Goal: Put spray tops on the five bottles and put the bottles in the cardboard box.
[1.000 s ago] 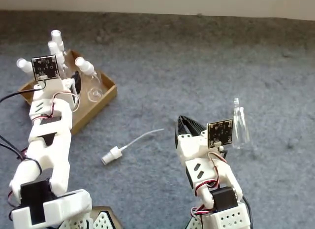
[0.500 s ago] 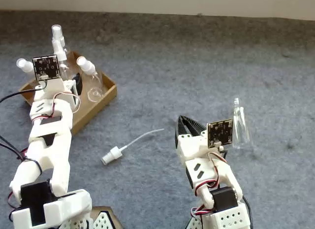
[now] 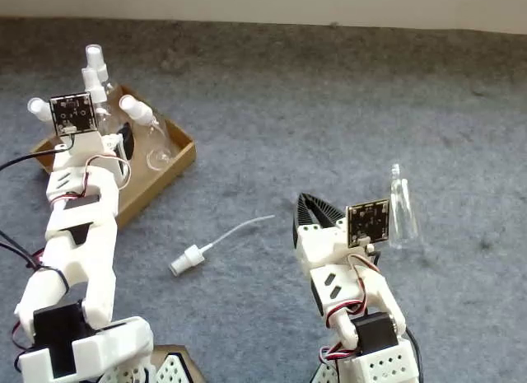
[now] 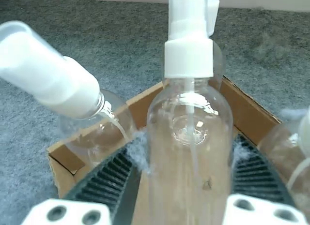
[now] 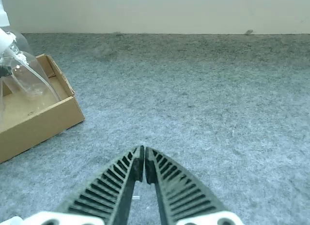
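Left hand (image 4: 186, 157) grips bottle (image 4: 189, 123) — base cut off.

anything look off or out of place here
One spray top lies loose on the table between the arms, and an uncapped bottle lies beside the right arm. The left tool holds a capped bottle at the cardboard box.

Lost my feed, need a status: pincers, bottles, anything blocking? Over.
Left pincer holding capped bottle at the cardboard box; right pincer shut, empty. Uncapped bottle on its side on the carpet, spray top lying loose. Nothing in the way.
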Motion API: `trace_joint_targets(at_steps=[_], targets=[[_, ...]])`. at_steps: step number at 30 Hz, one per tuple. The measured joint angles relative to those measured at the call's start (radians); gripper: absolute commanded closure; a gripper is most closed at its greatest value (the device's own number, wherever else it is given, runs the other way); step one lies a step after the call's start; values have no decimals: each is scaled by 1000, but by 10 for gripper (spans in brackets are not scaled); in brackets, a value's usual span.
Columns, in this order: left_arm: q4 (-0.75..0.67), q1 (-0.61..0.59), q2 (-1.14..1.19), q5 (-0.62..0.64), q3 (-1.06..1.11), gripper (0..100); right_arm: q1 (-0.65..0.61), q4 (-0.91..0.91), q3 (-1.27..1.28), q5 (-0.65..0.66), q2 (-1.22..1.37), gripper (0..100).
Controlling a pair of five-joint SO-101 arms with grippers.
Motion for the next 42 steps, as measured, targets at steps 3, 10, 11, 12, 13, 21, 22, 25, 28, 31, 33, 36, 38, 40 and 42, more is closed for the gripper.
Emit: trace_joint_targets(at_steps=[3, 10, 11, 12, 13, 21, 22, 25, 28, 31, 33, 36, 38, 40, 42], targets=[[0, 0, 8, 0, 0, 803, 0, 0, 0, 0, 0, 990], [-95, -2, 83, 0, 0, 803, 0, 0, 0, 0, 0, 990], [-106, -2, 91, 0, 0, 803, 0, 0, 0, 0, 0, 990], [-112, -2, 92, 0, 0, 801, 0, 0, 0, 0, 0, 990], [-117, -2, 92, 0, 0, 801, 0, 0, 0, 0, 0, 990], [-123, -2, 92, 0, 0, 802, 0, 0, 0, 0, 0, 990], [-123, -2, 92, 0, 0, 802, 0, 0, 0, 0, 0, 990], [-123, -2, 92, 0, 0, 800, 0, 0, 0, 0, 0, 990], [-123, -2, 92, 0, 2, 800, 0, 0, 0, 0, 0, 990], [-123, -2, 92, 0, 2, 800, 0, 0, 0, 0, 0, 990], [-123, -2, 92, 0, 2, 800, 0, 0, 0, 0, 0, 990], [-123, -2, 92, 0, 2, 800, 0, 0, 0, 0, 0, 990], [-123, -2, 92, 0, 2, 801, 0, 0, 0, 0, 0, 990], [-123, -6, 92, 0, 2, 801, 0, 0, 0, 0, 0, 990], [-123, -11, 92, 0, 2, 800, 0, 0, 0, 0, 0, 990]])
